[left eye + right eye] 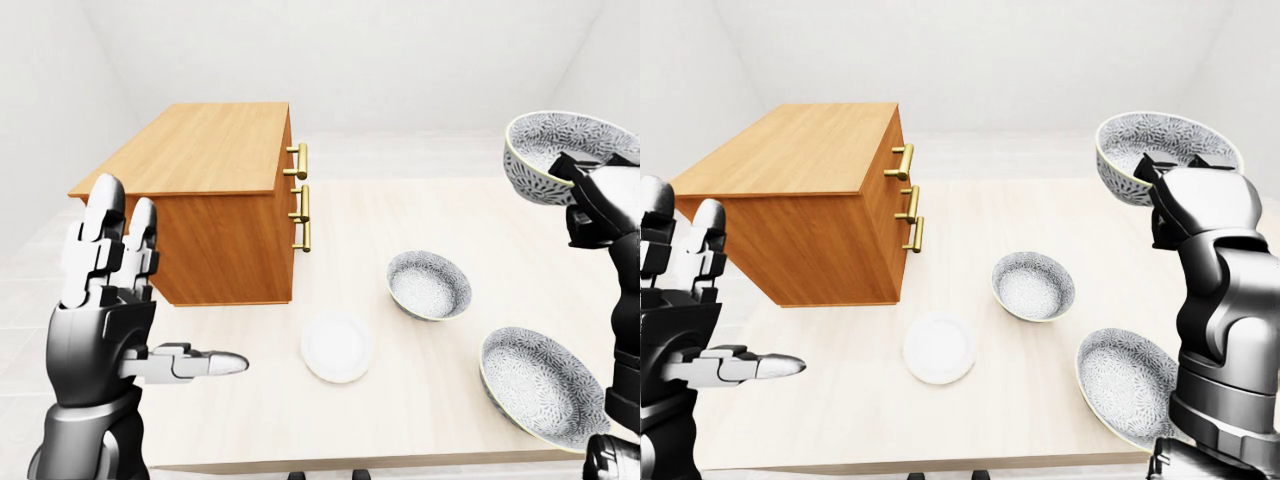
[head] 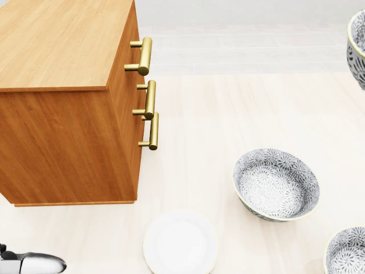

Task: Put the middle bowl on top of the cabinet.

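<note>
Bowl (image 1: 1160,138), white with a dense grey floral pattern inside and out and a pale rim, is held in the air at the right-eye view's upper right, well apart from the wooden cabinet (image 1: 200,150) and above the table (image 1: 400,420). Being round, it has no long side; its mouth faces mostly upward, tipped slightly toward the camera. The right hand (image 1: 1195,205) has its fingers clamped on the bowl's near wall, while the left hand (image 1: 105,300) is raised with fingers spread, holding nothing.

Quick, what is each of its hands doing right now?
Left hand: open, fingers straight, holding nothing.
Right hand: closed on a patterned bowl, held up in the air.
</note>
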